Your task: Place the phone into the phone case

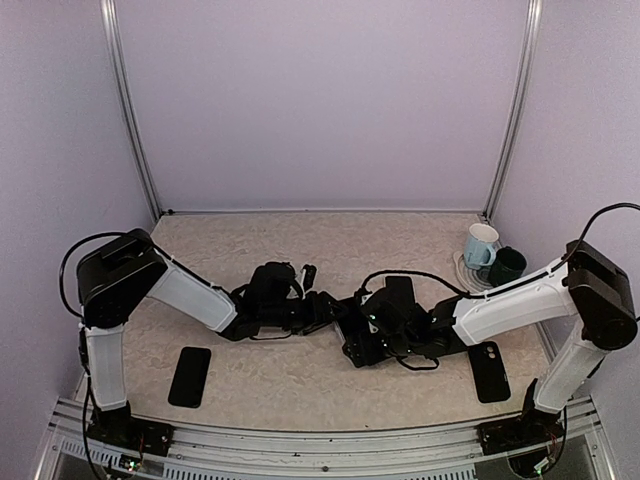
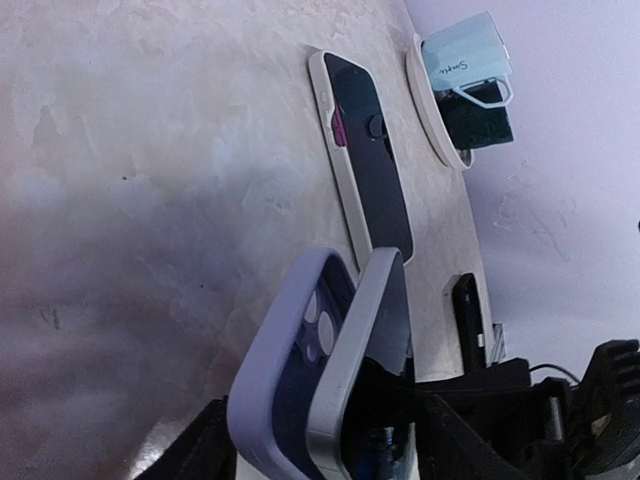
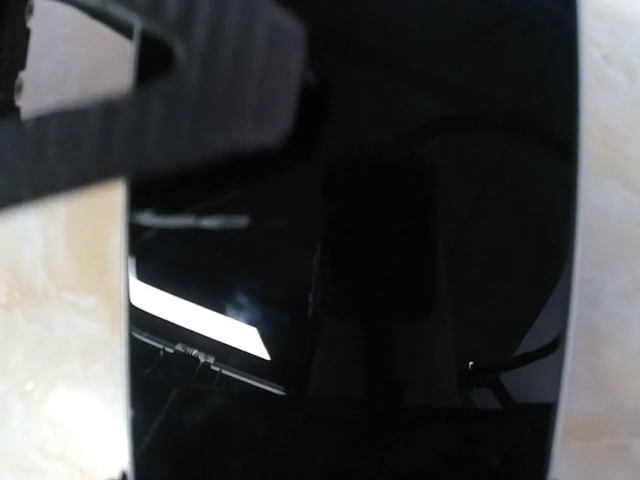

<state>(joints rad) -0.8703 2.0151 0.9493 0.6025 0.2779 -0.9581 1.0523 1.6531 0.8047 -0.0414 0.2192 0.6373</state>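
Observation:
In the left wrist view a lavender phone case [image 2: 270, 370] stands tilted off the table, its camera holes showing. A silver-edged phone [image 2: 365, 340] leans into its open side. My left gripper [image 2: 320, 440] has a dark finger against each outer side of this pair, and it is closing on them. In the top view both grippers meet at the table's middle, the left gripper [image 1: 325, 308] facing the right gripper [image 1: 365, 335]. The phone's glossy black screen [image 3: 350, 250] fills the right wrist view, close to the camera. The right fingers are hidden in the dark.
A black phone [image 1: 190, 375] lies flat at the near left. A black case [image 1: 488, 370] lies at the near right. A pale mug [image 1: 480, 243] and a dark mug [image 1: 507, 265] stand at the back right. A phone in a white case [image 2: 365, 160] lies flat beyond the jaws.

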